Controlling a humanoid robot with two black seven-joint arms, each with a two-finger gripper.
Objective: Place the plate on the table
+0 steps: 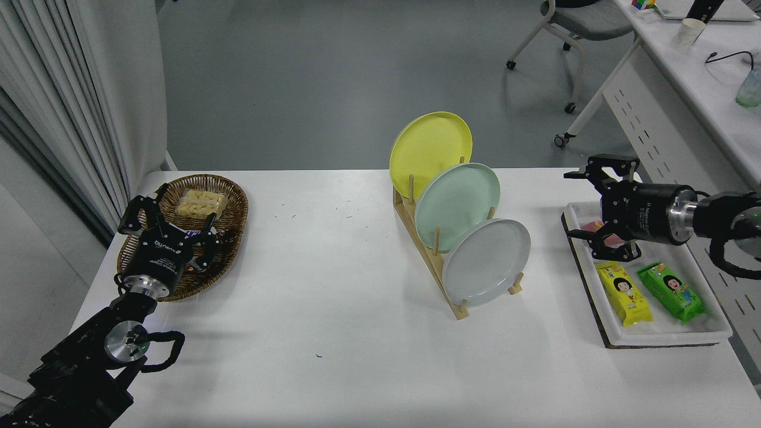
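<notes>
1. the grey plate (pixel 487 261) is sitting upright on its edge in the front slot of the wooden rack (pixel 433 252), leaning back a bit, near the middle of the white table (pixel 333 309). nothing is touching it.
2. behind it in the same rack, a mint-green plate (pixel 456 205) and then a yellow plate (pixel 430 145) are standing in a row, each one overlapping the next.
3. the right gripper (pixel 572 205) is coming in from the right edge, pointing left and hovering over the far end of the white tray (pixel 666 336). its fingers are spread wide apart and aren't holding anything. it's well apart from the grey plate, off to its right.
4. the tray is holding a yellow snack pack (pixel 624 294) and a green snack pack (pixel 672 292) side by side, plus something pink (pixel 594 226) under the gripper that i can't really make out.
5. the left gripper (pixel 168 215) is parked at the lower left, fingers spread, hanging over a wicker basket (pixel 235 205) that's holding a pack of pale yellowish food (pixel 202 203).
</notes>
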